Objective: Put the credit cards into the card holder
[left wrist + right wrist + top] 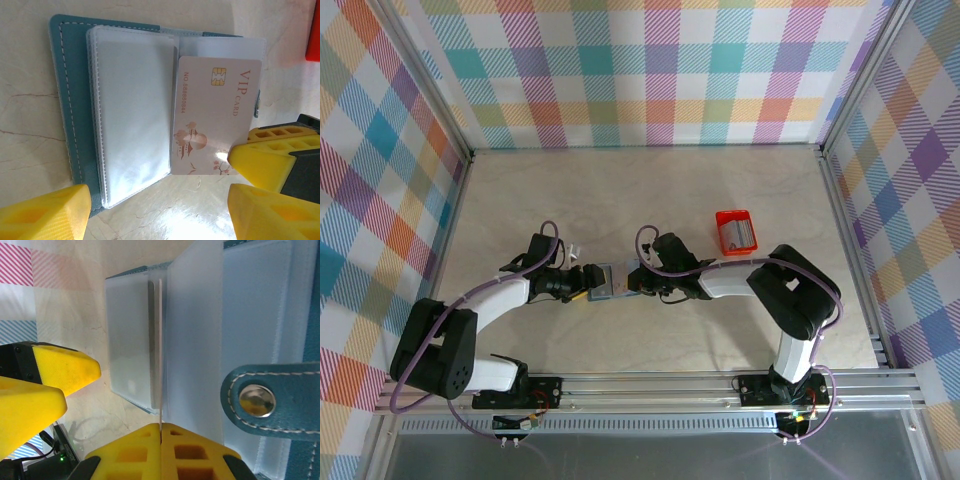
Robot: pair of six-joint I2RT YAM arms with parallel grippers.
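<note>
1. The right pincer point(161, 432) is clamped shut near one corner of a thin, pale pink-white plastic VIP card point(215, 115) with a gold chip. From the right wrist, the card shows edge-on, rising straight out of the closed jaws.
2. The card lies over the right half of the blue-teal stitched folding card holder point(67, 100), which is spread open on the counter between the two arms. One long edge of the card sits by the fold, among the clear plastic pockets point(132, 110). I cannot tell whether it has entered a sleeve.
3. The left pincer point(157, 207) stands wide apart at the holder's near edge with nothing between its jaws. One finger overlaps the cover's corner, but I cannot tell whether it presses down.
4. The card looks light, stiff, slightly springy and glossy, so it could slip. I would pinch it at a short end and leave the entering edge free.
5. The pockets look like limp film that may cling shut, and the holder is likely light enough to slide when pushed. It is better steadied on the stitched cover than on the snap-fitted clasp tab point(280, 400).
6. A small red tray point(720, 216) holding grey cards point(740, 236) sits well apart, farther back on the right.
7. The pale marbled counter point(620, 190) is smooth and shows glare. Pastel plaid walls point(650, 70) close in three sides, and aluminium rails point(650, 385) run along the near edge.
</note>
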